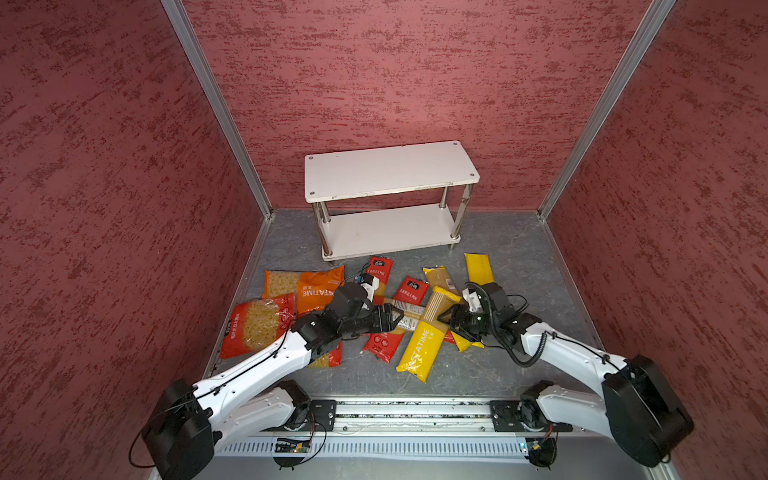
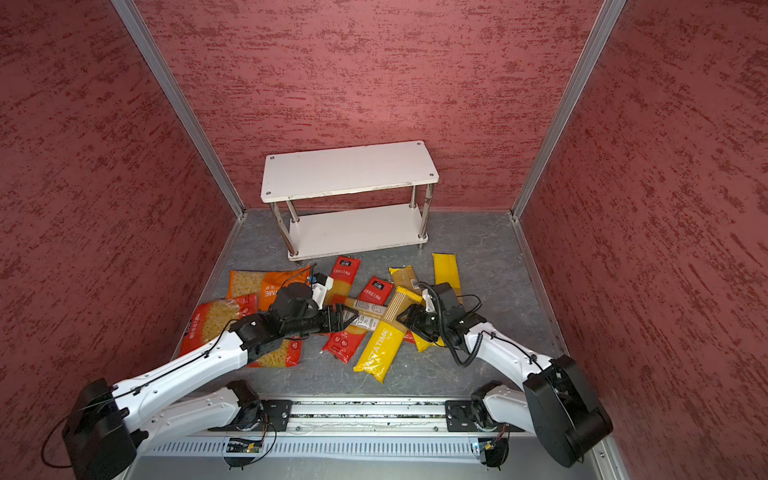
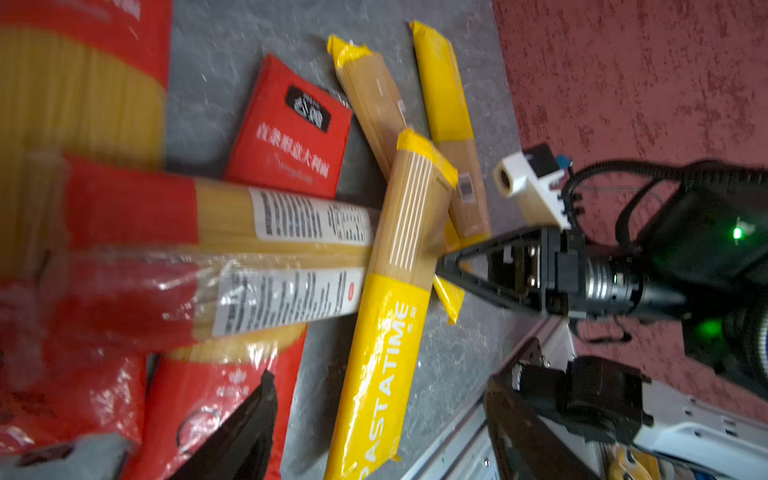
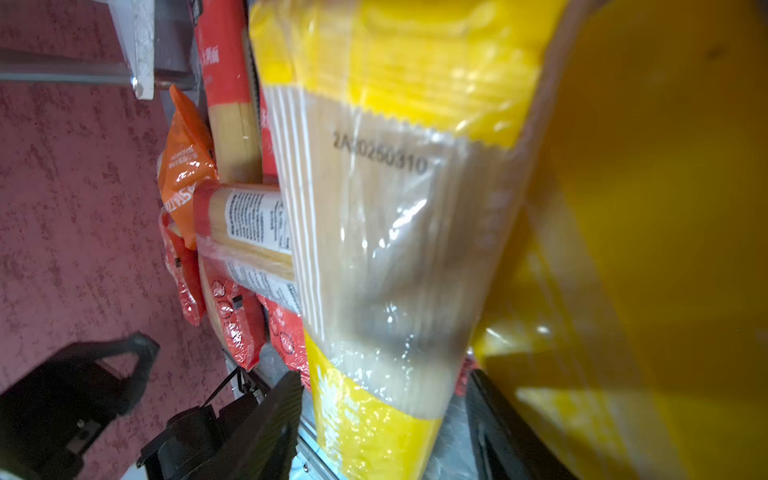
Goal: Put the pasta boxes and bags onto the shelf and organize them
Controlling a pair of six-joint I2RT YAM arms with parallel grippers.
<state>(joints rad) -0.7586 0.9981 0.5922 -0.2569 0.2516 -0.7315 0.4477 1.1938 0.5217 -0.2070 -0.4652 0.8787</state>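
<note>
The white two-tier shelf (image 1: 390, 170) (image 2: 349, 170) stands bare at the back. The pasta boxes and bags lie heaped on the grey floor in front of it. My right gripper (image 1: 446, 318) (image 4: 384, 376) is open, with its fingers either side of a yellow PASTATIME spaghetti pack (image 1: 422, 345) (image 4: 374, 208) and a gap on each side. My left gripper (image 1: 395, 318) (image 3: 382, 386) is open beside the end of a red spaghetti bag (image 1: 409, 313) (image 3: 232, 224) that lies crosswise on the heap. It holds nothing.
An orange short-pasta bag (image 1: 311, 286) and a red one (image 1: 253, 324) lie at the left, and another shows partly under my left arm (image 1: 328, 359). Two yellow packs (image 1: 478, 270) (image 1: 440, 278) and red spaghetti bags (image 1: 380, 270) (image 1: 413, 289) lie near the shelf. Red walls close three sides.
</note>
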